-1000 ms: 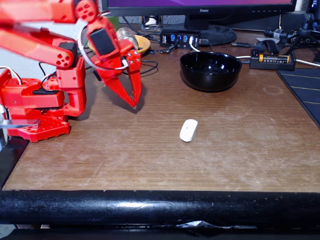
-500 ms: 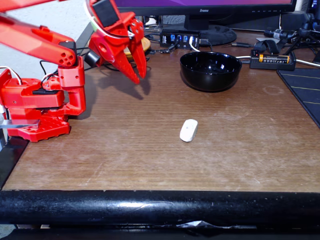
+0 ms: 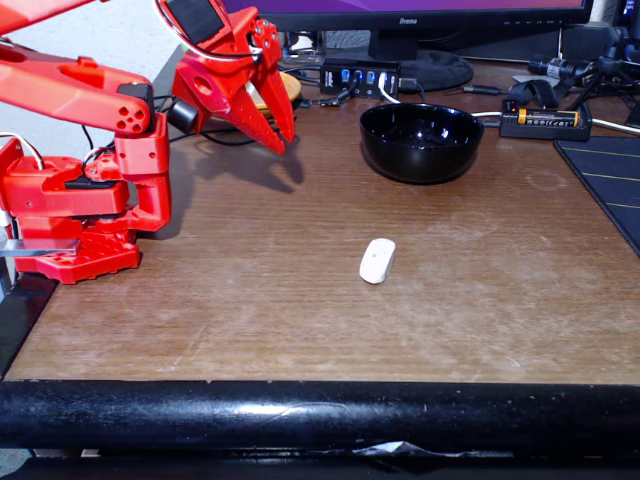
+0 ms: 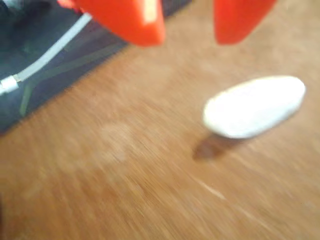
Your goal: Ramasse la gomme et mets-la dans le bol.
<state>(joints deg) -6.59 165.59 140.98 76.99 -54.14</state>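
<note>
The arm [image 3: 75, 85] is bright red plastic throughout, built of blocky printed segments with round screw bosses at the joints. Its base [image 3: 70, 215] is a chunky red housing with a flat ribbed foot. Black servo bodies sit between the red shells (one cylinder shows dark near the wrist). A grey-white cable loops around the hand [image 3: 282, 140], whose two fingers taper to long pointed red blades.

Monitor stand [image 3: 420, 62] at desk [image 3: 300, 300] back edge. USB hub [image 3: 358, 76] just left of stand. Battery charger [image 3: 545, 120] right of stand. Black mat [image 3: 610, 180] below charger, desk right edge.
</note>
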